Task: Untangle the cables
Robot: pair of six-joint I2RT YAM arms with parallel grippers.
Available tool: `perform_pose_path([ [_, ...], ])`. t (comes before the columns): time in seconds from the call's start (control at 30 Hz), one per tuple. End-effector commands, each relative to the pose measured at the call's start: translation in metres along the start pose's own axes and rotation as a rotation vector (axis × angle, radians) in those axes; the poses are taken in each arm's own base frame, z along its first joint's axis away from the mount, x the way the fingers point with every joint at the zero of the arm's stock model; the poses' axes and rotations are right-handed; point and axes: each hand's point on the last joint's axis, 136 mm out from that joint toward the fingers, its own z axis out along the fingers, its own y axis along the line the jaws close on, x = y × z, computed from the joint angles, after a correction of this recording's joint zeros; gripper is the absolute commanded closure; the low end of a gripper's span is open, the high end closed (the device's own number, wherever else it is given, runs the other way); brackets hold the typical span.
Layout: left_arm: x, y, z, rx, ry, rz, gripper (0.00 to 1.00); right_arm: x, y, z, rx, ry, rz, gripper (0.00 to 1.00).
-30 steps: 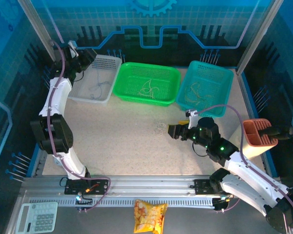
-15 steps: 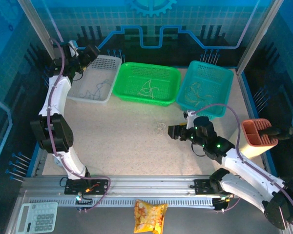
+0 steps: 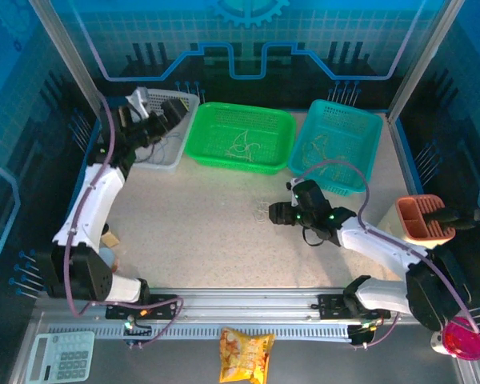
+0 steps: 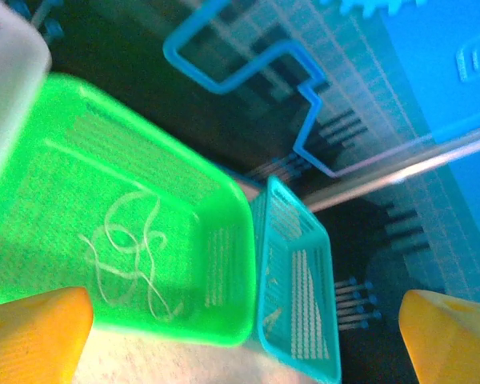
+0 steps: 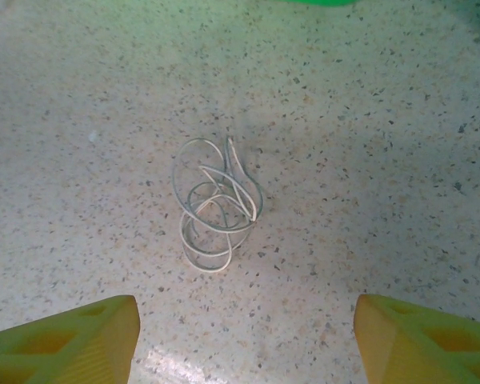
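A small clump of white and grey cables (image 3: pixel 262 211) lies on the speckled table, left of my right gripper (image 3: pixel 277 214). In the right wrist view the cables (image 5: pixel 216 208) sit ahead of the open right gripper (image 5: pixel 244 332), nothing touching its yellow fingers (image 5: pixel 72 340). My left gripper (image 3: pixel 165 125) hovers over the white basket (image 3: pixel 181 101), open and holding nothing. In the left wrist view the left gripper (image 4: pixel 248 340) faces the green basket (image 4: pixel 224 240), where pale cables (image 4: pixel 132 256) lie loose. More cables (image 3: pixel 244 146) rest in the green basket (image 3: pixel 197 128) and some cables (image 3: pixel 324 156) in the teal basket (image 3: pixel 370 120).
The three baskets stand side by side along the back. An orange holder (image 3: pixel 422 224) stands at the right edge. A calculator (image 3: pixel 60 358), a snack bag (image 3: pixel 245 352) and a pink dish (image 3: pixel 462 340) lie in front of the rail. A teal basket (image 4: pixel 296 264) adjoins the green one.
My left arm has swung from the white basket's far left corner toward its right side, and its jaws opened wide. My right gripper has come down, closer to the clump.
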Motion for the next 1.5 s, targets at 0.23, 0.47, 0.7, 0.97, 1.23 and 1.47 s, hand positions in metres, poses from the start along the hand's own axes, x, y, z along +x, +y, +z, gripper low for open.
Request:
perform_pose_path([
  [0.23, 0.066, 0.003, -0.021, 0.066, 0.056, -0.101, 0.01, -0.012, 0.010, 0.038, 0.027, 0.039, -0.051, 0.36],
  [0.47, 0.074, -0.001, -0.025, 0.079, 0.076, -0.107, 0.01, -0.009, 0.007, 0.064, 0.057, 0.084, -0.074, 0.45],
  [0.7, 0.075, -0.006, -0.025, 0.088, 0.076, -0.103, 0.01, -0.005, -0.003, 0.084, 0.087, 0.117, -0.065, 0.53],
  [0.97, 0.079, -0.011, -0.025, 0.097, 0.086, -0.097, 0.01, -0.007, 0.008, 0.084, 0.029, 0.124, -0.070, 1.00],
  [1.23, 0.083, -0.023, -0.029, 0.130, 0.104, -0.094, 0.01, -0.044, 0.042, 0.013, -0.133, -0.045, -0.066, 1.00],
  [1.47, 0.092, -0.045, -0.029, 0.206, 0.141, -0.118, 0.01, -0.085, 0.074, -0.065, -0.299, -0.247, -0.078, 1.00],
])
